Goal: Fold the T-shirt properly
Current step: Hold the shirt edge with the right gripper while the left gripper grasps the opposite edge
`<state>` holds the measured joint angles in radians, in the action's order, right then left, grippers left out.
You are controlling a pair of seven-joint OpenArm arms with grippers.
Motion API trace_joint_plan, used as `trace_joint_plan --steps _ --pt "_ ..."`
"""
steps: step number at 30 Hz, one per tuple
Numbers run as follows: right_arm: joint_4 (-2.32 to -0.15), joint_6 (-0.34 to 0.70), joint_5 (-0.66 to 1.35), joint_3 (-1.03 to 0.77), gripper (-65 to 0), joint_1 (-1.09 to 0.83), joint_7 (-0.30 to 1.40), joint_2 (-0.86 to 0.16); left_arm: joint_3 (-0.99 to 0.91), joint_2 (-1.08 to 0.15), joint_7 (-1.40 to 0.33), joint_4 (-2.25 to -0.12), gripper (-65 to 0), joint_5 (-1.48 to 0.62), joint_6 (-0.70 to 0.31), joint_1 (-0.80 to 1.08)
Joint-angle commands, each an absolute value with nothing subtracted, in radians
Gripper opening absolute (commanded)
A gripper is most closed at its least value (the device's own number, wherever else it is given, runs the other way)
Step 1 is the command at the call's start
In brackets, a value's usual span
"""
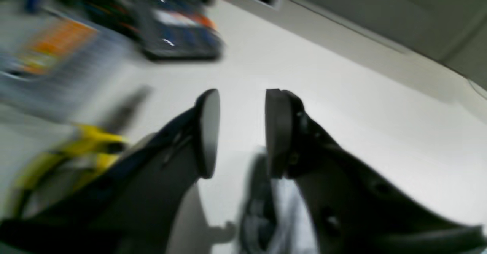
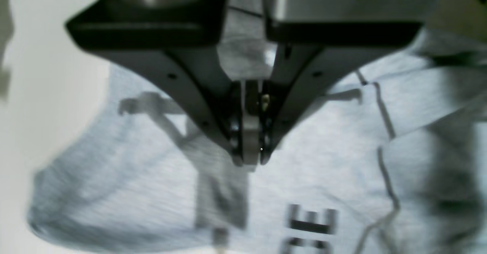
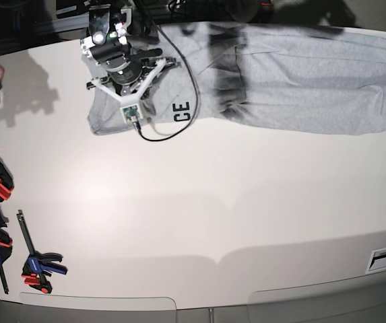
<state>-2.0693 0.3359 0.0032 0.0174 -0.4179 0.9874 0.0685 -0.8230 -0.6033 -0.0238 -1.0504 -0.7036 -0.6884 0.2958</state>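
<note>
Table (image 3: pixel 199 215): large white top, mostly bare, fills base view. Dark floor/clutter beyond far edge; room detail otherwise not legible.

T-shirt (image 3: pixel 294 74): heather-grey, lying along far edge of table, spread from left of centre to far right. Partly folded by the look of it; a lengthwise crease line runs across the body. Black letters "CE" show at near-left part, so printed side is partly up there. Left end bunched and rounded, not squared.

Right arm (image 3: pixel 122 64): over left end of shirt, well above the cloth. Right gripper (image 2: pixel 249 159): jaws closed tight, nothing between tips per wrist view.

Left gripper (image 1: pixel 241 132): jaws apart at medium width, nothing between pads (image 1: pixel 279 132). Bare table under it, a bit of grey cloth just below. Arm itself not seen in base view. Wrist view blurred.

Step in hand (judgement): right side is over left end, not gripping it; left side not yet engaged. Fold incomplete.

Next move calls for: right gripper to take left end, left gripper to take matching edge at right end, then both lift and carry evenly.

Bar clamps (image 3: pixel 34 259): red/blue/black, several at near-left table edge, well apart from shirt.
</note>
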Motion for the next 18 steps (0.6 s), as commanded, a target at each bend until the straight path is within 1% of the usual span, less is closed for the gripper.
trace_joint_plan --steps 1,5,7,10,15,18 --pt "-2.091 0.358 0.036 0.02 -65.0 -0.416 0.965 0.07 -0.852 -0.635 0.001 -1.067 -41.0 -0.714 -0.698 0.309" --pt "-2.091 0.402 0.114 0.02 -65.0 -0.416 0.965 0.069 -0.905 -0.634 0.001 -1.066 -32.5 -0.715 -0.698 0.371" --pt "-2.091 0.414 0.116 0.02 -65.0 -0.416 0.958 0.069 -0.904 -0.628 -0.001 -1.066 -30.1 -0.716 -0.698 0.409" --pt "-2.091 0.427 0.116 0.02 -65.0 -0.416 0.957 0.069 -0.904 -0.592 -0.041 -1.066 -29.7 -0.757 -0.69 0.453" --pt "-2.091 0.435 0.116 0.02 -65.0 -0.416 0.957 0.069 -0.904 -0.519 -0.197 -1.065 -29.7 -0.917 -0.693 0.465" --pt "-2.091 0.435 0.117 0.02 -65.0 -0.416 0.957 0.069 -0.903 -0.487 -0.269 -1.065 -29.5 -0.974 -0.698 0.465"
